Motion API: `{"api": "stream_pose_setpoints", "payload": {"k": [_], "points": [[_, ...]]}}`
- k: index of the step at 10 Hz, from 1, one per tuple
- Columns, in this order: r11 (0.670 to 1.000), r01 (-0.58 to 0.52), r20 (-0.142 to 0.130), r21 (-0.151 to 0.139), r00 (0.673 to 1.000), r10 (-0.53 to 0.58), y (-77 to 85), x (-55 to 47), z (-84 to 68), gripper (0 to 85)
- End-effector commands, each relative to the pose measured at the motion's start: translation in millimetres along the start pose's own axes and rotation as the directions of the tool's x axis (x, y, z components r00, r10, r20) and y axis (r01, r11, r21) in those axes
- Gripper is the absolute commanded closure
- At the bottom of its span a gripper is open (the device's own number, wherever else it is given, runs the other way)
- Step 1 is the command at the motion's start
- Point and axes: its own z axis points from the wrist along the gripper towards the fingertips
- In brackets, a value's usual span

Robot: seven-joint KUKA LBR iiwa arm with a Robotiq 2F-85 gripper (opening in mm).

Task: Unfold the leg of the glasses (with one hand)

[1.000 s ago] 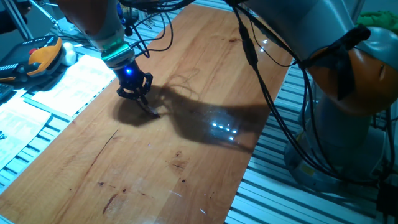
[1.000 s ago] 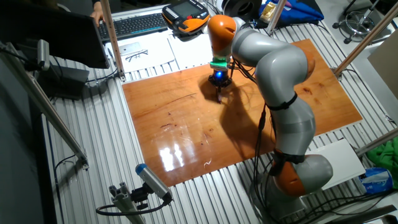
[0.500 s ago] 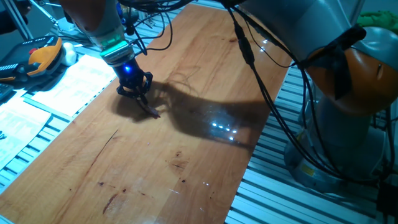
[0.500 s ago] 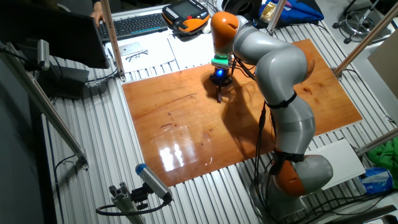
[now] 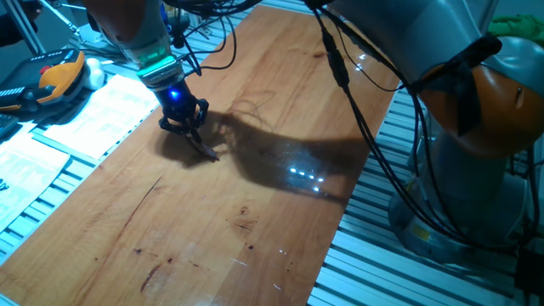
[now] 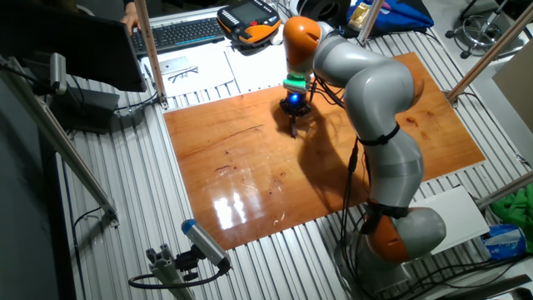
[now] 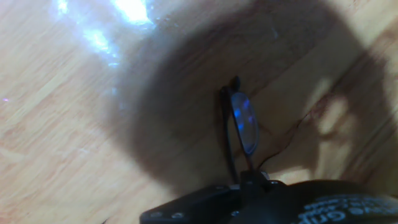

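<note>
- Little has moved since the earlier frames: the glasses (image 7: 241,127) hang in much the same place under the gripper (image 5: 193,133), whose tilt looks slightly different from a second ago and unchanged over the last half second.
- That stillness suggests a pause in the unfolding; I judge the leg work is either mid-way or about to begin, not finished.
- In the hand view the glasses show edge-on: one lens catches a blue glint, and a dark rim line runs beside it.
- Their long axis in the hand view runs from the gripper at the bottom edge up toward the middle of the frame, a little off vertical.
- A thin dark line in the wood trails off to the right near the lower end of the lens; whether the leg is folded or partly open I cannot tell.
- The near end of the frame disappears into the black gripper body, so the jaws appear closed narrowly on the glasses; the contact itself is hidden.
- In one fixed view the glasses are only a thin dark sliver (image 5: 206,153) below the fingertips, close over the table (image 5: 255,212); whether they touch the wood I cannot tell.
- The arm's shadow lies on the table around them.
</note>
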Motion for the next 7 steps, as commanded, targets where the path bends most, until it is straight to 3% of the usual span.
{"api": "stream_pose_setpoints", "payload": {"k": [1,2,4,7], "points": [[1.000,0.008,0.014,-0.001,1.000,-0.008,0.3,-0.2,0.2,85.0],[1.000,0.016,0.033,0.012,0.999,-0.016,0.7,-1.0,1.2,85.0],[1.000,-0.001,0.016,-0.012,1.000,0.001,1.4,-3.0,3.2,85.0],[0.999,-0.036,0.016,-0.038,0.999,0.037,0.7,-3.5,2.5,34.0]]}}
